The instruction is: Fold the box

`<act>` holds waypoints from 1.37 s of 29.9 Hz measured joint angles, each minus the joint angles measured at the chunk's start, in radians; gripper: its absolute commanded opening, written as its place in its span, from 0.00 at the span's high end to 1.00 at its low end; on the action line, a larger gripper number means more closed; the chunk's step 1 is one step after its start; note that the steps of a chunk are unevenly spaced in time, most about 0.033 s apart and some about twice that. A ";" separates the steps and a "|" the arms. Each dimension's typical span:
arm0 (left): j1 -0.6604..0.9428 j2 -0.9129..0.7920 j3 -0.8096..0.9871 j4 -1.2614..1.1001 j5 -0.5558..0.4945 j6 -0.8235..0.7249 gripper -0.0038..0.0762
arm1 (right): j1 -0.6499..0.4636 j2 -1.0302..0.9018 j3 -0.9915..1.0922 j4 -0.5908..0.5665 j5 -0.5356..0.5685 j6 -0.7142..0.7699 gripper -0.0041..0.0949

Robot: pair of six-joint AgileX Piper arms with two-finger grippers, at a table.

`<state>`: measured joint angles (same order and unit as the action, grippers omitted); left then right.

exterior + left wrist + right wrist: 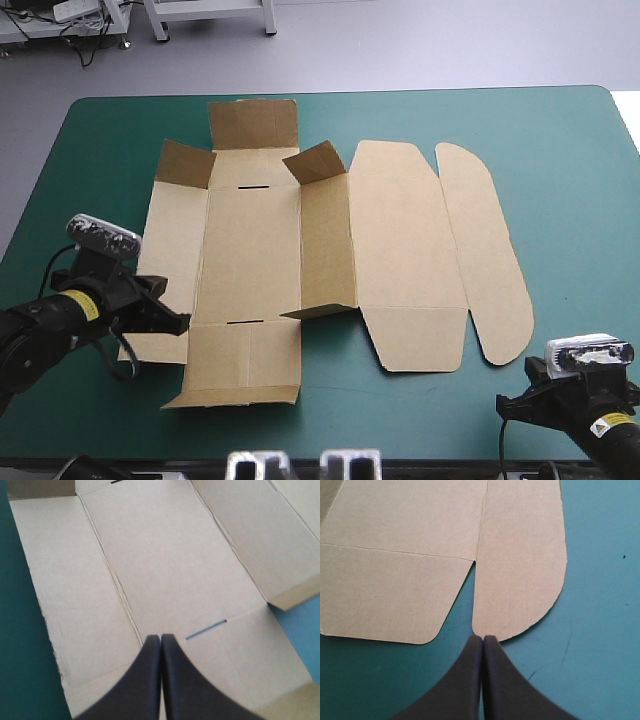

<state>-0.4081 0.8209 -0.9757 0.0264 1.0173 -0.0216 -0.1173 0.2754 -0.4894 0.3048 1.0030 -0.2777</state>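
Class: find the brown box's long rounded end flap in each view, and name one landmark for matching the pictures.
High view: the rounded flap forms the right end of the box.
Left wrist view: not in it.
Right wrist view: flat, just ahead of the shut right hand.
Shared landmark: the smaller flap beside it.

Teal-green table cover (560, 150), grey floor (420, 45) beyond, white furniture legs (158, 22)
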 measured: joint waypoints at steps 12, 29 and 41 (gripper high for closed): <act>0.264 0.205 -0.129 0.119 -0.083 -0.081 0.94 | 0.000 0.000 0.000 0.000 0.000 0.000 0.98; 0.839 0.518 -0.247 -0.264 0.157 0.279 0.91 | 0.000 0.000 0.000 0.000 0.000 0.000 0.98; 0.839 0.571 -0.244 -0.297 0.197 0.400 0.26 | 0.000 0.000 0.000 0.000 0.000 0.000 0.98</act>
<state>0.4311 1.3918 -1.2198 -0.2702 1.2140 0.3780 -0.1173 0.2754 -0.4894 0.3048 1.0030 -0.2777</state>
